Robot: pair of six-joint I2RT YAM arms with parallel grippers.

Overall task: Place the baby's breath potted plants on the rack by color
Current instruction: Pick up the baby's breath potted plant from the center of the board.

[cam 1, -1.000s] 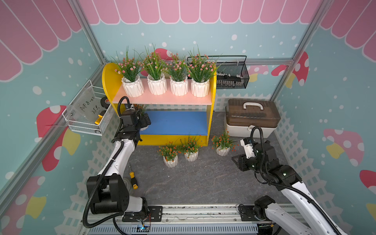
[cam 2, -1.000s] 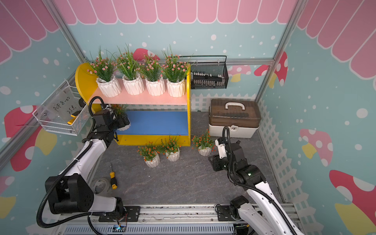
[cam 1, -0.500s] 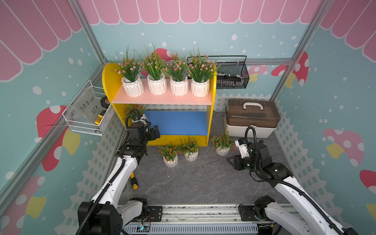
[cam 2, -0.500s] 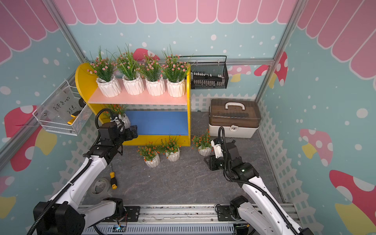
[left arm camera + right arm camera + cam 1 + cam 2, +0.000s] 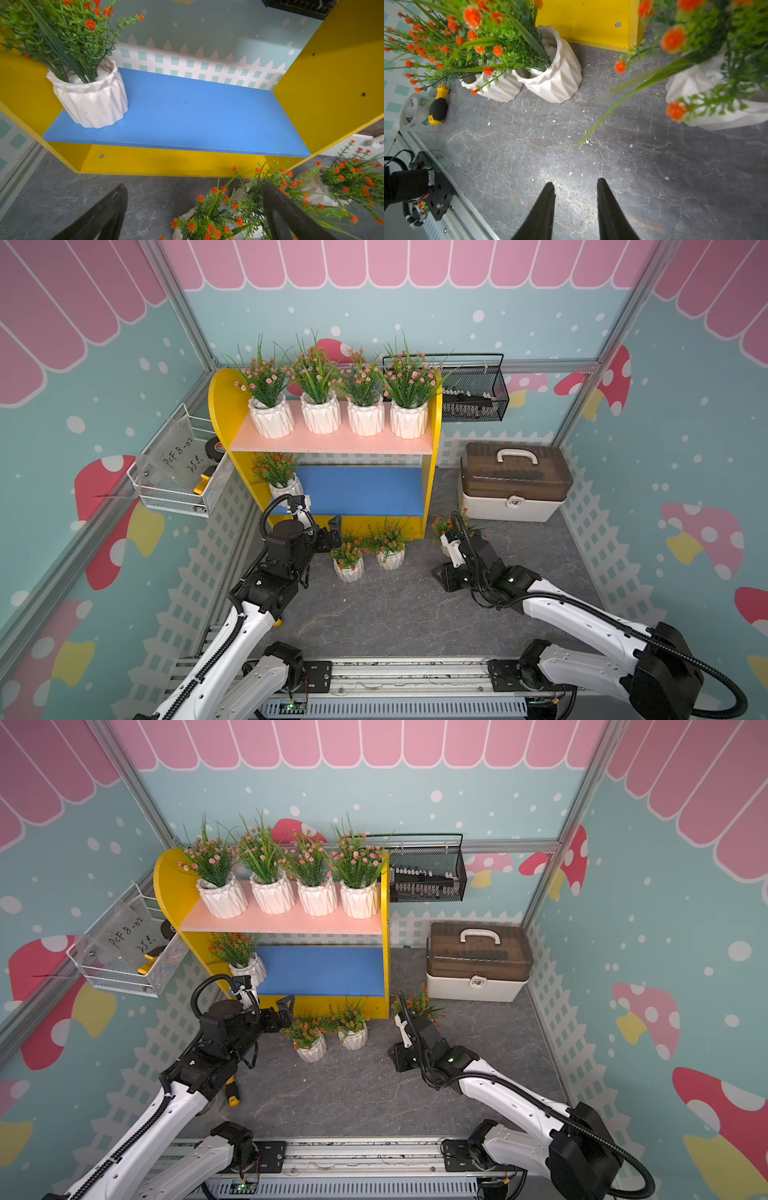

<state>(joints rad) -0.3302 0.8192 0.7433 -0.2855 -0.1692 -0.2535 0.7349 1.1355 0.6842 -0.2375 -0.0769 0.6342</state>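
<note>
The rack [image 5: 430, 472] carries several pink baby's breath potted plants [image 5: 320, 418] on its pink board. One orange-red plant [image 5: 91, 104] stands at the left end of the blue board [image 5: 361, 489]. Two orange-red plants [image 5: 348, 568] [image 5: 390, 558] stand on the floor before the rack. A third [image 5: 417, 1004] is half hidden behind my right arm. My left gripper [image 5: 194, 185] hangs open over the nearest floor plant, both fingers clear of its foliage. My right gripper [image 5: 575, 181] stands narrowly open above bare floor, beside the third pot [image 5: 716, 104], holding nothing.
A brown-lidded white box [image 5: 513, 481] sits right of the rack. A black mesh basket [image 5: 473, 393] hangs on the back wall, a white wire basket [image 5: 178, 477] on the left wall. A yellow-handled screwdriver [image 5: 438, 106] and tape roll [image 5: 413, 112] lie at the floor's left.
My left gripper drew back from the orange-red plant on the blue board and swung right toward the floor plants. My right arm moved toward the third plant, jaws narrowing.
</note>
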